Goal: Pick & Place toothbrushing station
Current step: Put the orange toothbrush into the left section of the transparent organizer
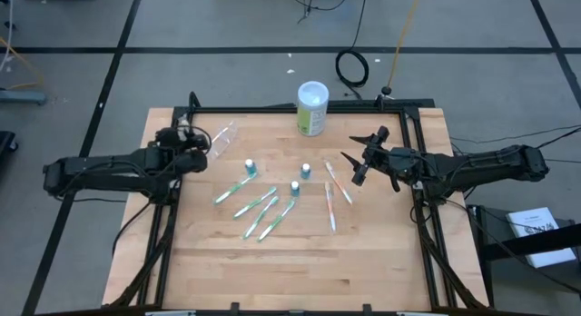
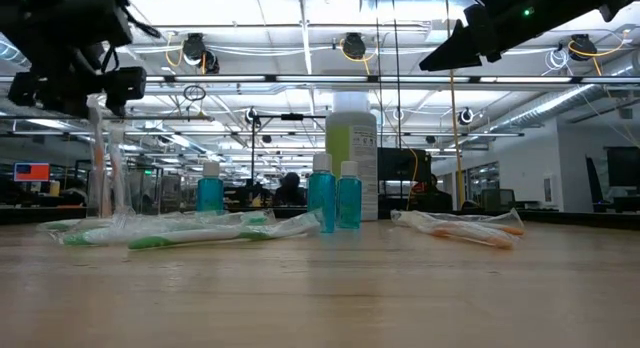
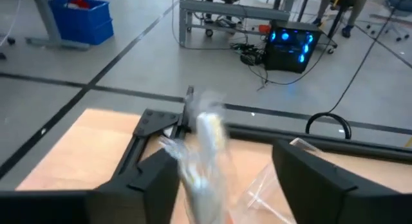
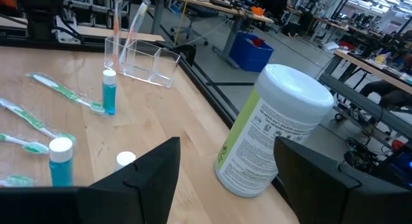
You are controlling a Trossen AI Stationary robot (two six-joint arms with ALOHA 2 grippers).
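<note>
On the table (image 1: 363,252), wrapped toothbrushes (image 1: 259,212) lie scattered.

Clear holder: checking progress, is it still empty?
No. The right wrist view shows the clear holder with two wrapped toothbrushes standing upright in it.

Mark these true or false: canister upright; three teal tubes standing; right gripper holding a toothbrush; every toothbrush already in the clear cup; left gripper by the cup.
1. The green-and-white canister stands upright near the table's far edge. True.
2. Three teal tubes stand upright on the table. True.
3. The right gripper holds a toothbrush. False: it is open and empty, above the table.
4. Every toothbrush is in the clear cup. False: several green-and-white toothbrushes lie flat on the table.
5. The left gripper is by the clear cup. True.
</note>
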